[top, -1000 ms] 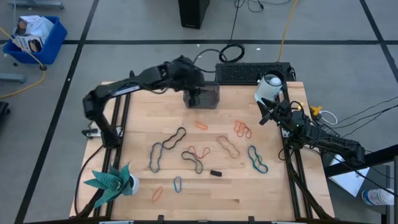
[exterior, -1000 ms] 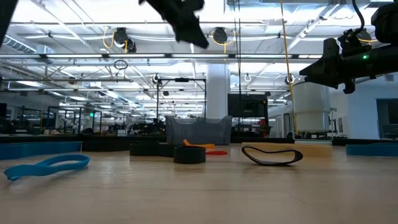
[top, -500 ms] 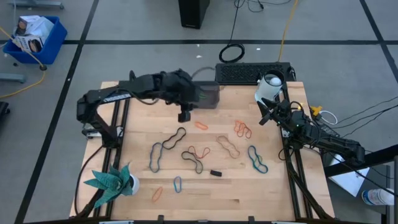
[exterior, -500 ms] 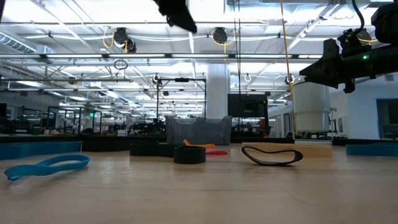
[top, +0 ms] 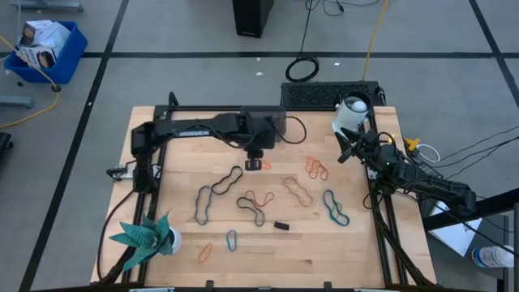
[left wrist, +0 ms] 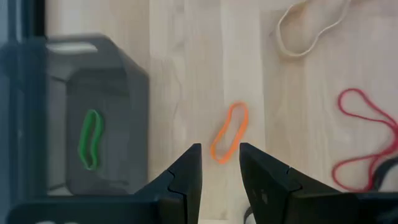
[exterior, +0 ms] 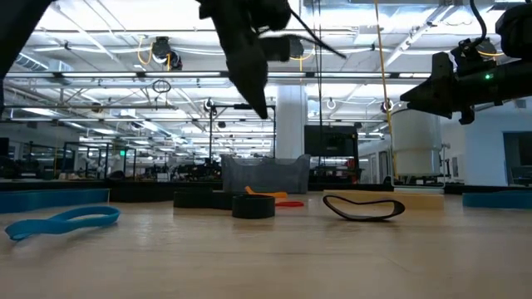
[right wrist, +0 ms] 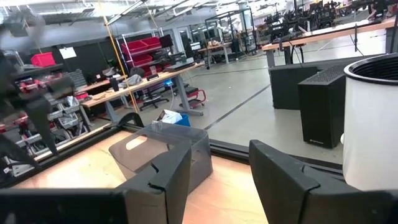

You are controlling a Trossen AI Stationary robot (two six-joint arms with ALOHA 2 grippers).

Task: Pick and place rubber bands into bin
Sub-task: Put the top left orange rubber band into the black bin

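My left gripper (top: 255, 164) (left wrist: 219, 149) hangs open over the table's middle and points steeply down. A small orange rubber band (left wrist: 230, 132) lies flat on the wood just beyond its fingertips, untouched. The dark grey bin (left wrist: 93, 112) (top: 280, 122) stands just past it toward the far edge, with a green band (left wrist: 90, 138) on its floor. More rubber bands lie loose on the wood: a tan one (left wrist: 311, 25), a red one (left wrist: 367, 143), a teal one (top: 335, 207) and a black one (exterior: 363, 208). My right gripper (top: 345, 154) (right wrist: 217, 162) waits open at the table's right edge.
A black block (top: 281, 225) lies among the bands toward the near edge. A potted plant (top: 146, 235) stands at the near left corner. A black box with a mesh top and a white cylinder (top: 353, 113) sit at the far right.
My left gripper has come away from the bin, moving toward the table's near edge and downward. It has tipped to point more steeply down and now hangs over the orange band. The bands and the bin have stayed where they were.
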